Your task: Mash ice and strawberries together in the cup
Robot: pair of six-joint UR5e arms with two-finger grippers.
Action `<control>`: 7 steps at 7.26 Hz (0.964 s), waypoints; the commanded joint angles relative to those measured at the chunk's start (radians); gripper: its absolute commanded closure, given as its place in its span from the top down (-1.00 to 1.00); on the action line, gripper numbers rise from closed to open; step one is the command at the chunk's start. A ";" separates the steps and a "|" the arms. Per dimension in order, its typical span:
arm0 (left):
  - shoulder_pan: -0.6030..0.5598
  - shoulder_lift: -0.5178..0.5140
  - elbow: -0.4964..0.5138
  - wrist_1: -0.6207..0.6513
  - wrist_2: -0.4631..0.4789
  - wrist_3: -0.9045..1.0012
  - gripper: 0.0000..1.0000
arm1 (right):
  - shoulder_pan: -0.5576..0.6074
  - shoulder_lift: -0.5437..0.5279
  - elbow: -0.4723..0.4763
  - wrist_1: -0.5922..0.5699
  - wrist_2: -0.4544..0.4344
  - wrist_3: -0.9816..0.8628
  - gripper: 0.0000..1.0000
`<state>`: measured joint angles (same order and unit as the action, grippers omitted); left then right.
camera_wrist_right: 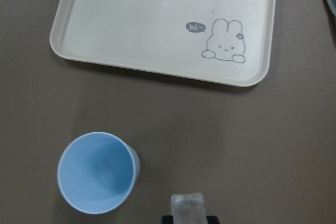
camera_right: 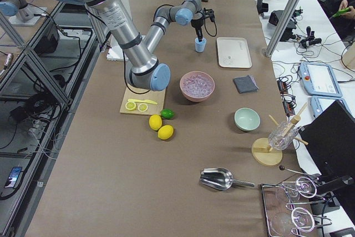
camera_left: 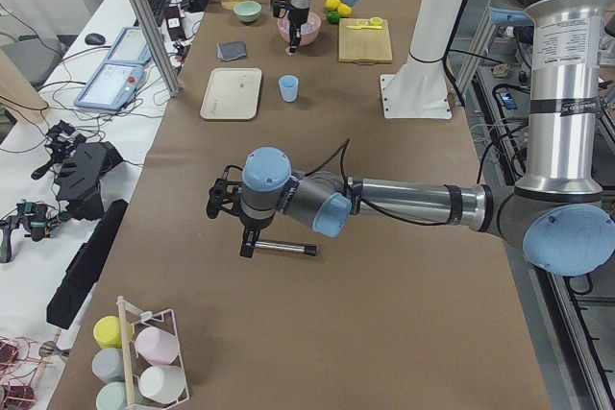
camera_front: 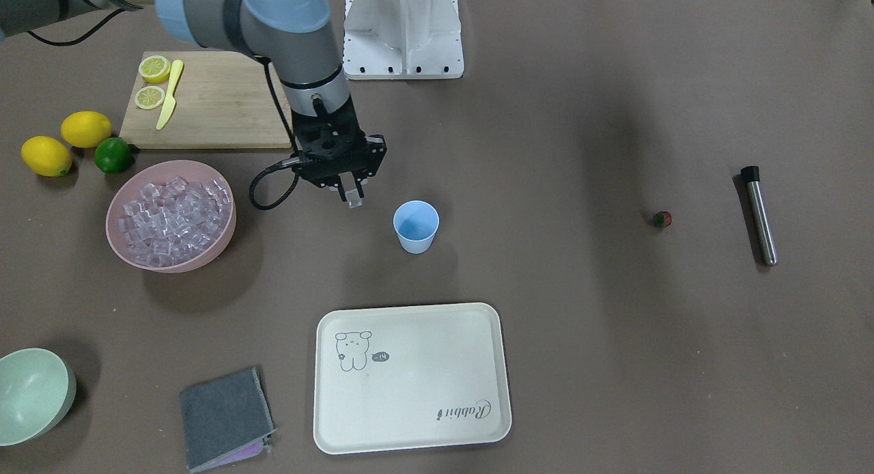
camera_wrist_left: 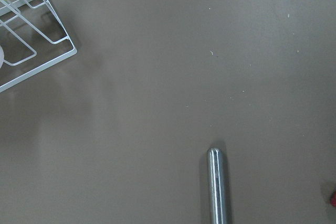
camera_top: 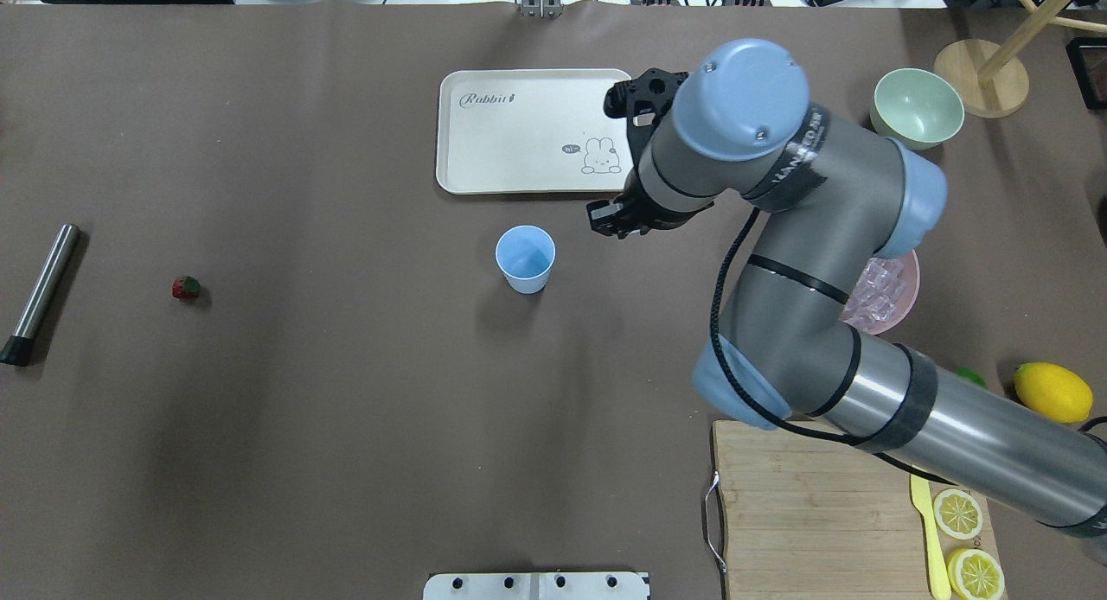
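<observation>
The light blue cup (camera_front: pixel 416 226) stands upright and empty at mid-table; it also shows in the overhead view (camera_top: pixel 525 258) and the right wrist view (camera_wrist_right: pixel 97 171). My right gripper (camera_front: pixel 351 192) is shut on one clear ice cube (camera_wrist_right: pixel 187 205), above the table between the cup and the pink bowl (camera_front: pixel 205 261) of ice (camera_front: pixel 174 218). The tiny red strawberry (camera_front: pixel 662 219) lies alone on the table, beside a steel muddler (camera_front: pixel 759 214). My left gripper (camera_left: pixel 247 245) hovers over the muddler (camera_wrist_left: pixel 218 187); I cannot tell whether it is open or shut.
A cream tray (camera_front: pixel 410 378) lies beyond the cup. A cutting board (camera_front: pixel 212 105) holds lemon slices and a yellow knife; two lemons and a lime (camera_front: pixel 113 155) lie beside it. A pale green bowl (camera_front: pixel 31 392) and grey cloth (camera_front: pixel 225 416) are near the far edge.
</observation>
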<state>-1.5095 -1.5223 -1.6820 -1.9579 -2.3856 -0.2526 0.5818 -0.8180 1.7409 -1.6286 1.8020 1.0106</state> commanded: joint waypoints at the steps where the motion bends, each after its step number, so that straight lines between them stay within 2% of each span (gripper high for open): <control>1: 0.000 0.001 -0.002 -0.001 -0.001 -0.001 0.94 | -0.069 0.078 -0.052 -0.005 -0.080 0.075 -0.51; 4: 0.000 0.007 -0.001 -0.001 -0.009 0.003 0.94 | -0.102 0.106 -0.122 0.004 -0.145 0.100 -0.50; 6: 0.000 0.007 -0.001 -0.001 -0.012 0.003 0.94 | -0.106 0.106 -0.174 0.108 -0.168 0.103 -0.48; 7: 0.000 0.007 -0.002 0.001 -0.014 0.001 0.95 | -0.106 0.105 -0.182 0.115 -0.180 0.103 -0.48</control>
<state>-1.5095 -1.5158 -1.6827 -1.9585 -2.3974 -0.2507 0.4766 -0.7125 1.5776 -1.5390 1.6363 1.1126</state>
